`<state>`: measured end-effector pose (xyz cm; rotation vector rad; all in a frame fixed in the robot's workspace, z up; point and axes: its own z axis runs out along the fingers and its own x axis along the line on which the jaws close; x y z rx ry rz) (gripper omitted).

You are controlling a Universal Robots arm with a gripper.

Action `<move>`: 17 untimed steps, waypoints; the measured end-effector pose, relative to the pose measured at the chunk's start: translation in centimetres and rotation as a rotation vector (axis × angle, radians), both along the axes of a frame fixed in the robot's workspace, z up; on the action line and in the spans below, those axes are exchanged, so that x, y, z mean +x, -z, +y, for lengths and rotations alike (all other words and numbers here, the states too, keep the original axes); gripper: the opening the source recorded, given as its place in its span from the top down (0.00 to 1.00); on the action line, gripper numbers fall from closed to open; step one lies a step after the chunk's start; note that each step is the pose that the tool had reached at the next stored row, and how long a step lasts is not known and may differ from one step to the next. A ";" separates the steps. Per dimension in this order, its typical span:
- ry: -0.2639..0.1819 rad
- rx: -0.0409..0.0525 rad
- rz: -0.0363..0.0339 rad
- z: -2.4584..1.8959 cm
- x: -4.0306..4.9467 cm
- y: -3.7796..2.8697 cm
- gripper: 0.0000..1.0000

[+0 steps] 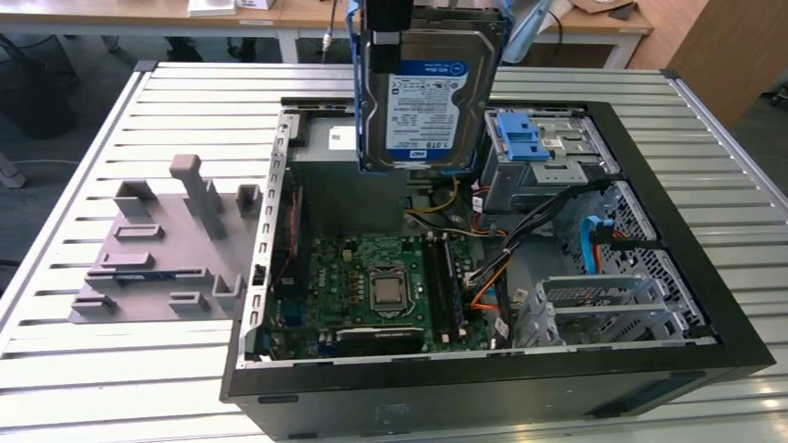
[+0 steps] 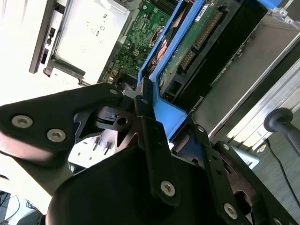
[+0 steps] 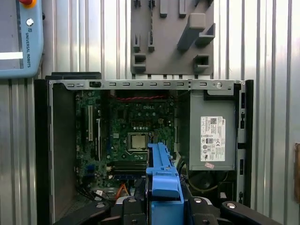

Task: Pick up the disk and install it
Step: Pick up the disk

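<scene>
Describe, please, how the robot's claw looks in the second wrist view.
In the second wrist view the claw is matte black. It has broad, flat linkage plates with rounded ends, fastened by silver socket-head screws and round pivot pins. The plates narrow to slim, bar-like fingers, each with a screw near its base.

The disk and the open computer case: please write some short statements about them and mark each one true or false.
1. The gripper is shut on the blue carrier of the disk. True.
2. The disk sits inside the drive cage. False: it hangs upright in the air above the computer case, apart from the cage.
3. A grey fixture plate lies on the table, to the exterior view's left of the case. True.
4. The case is closed by its side cover. False: it is open, and the motherboard shows inside.
</scene>
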<state>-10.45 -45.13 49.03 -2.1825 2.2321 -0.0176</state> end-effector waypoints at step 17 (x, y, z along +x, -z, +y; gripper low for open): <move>0.000 0.0000 0.0002 -0.62 2.87 0.00 0.64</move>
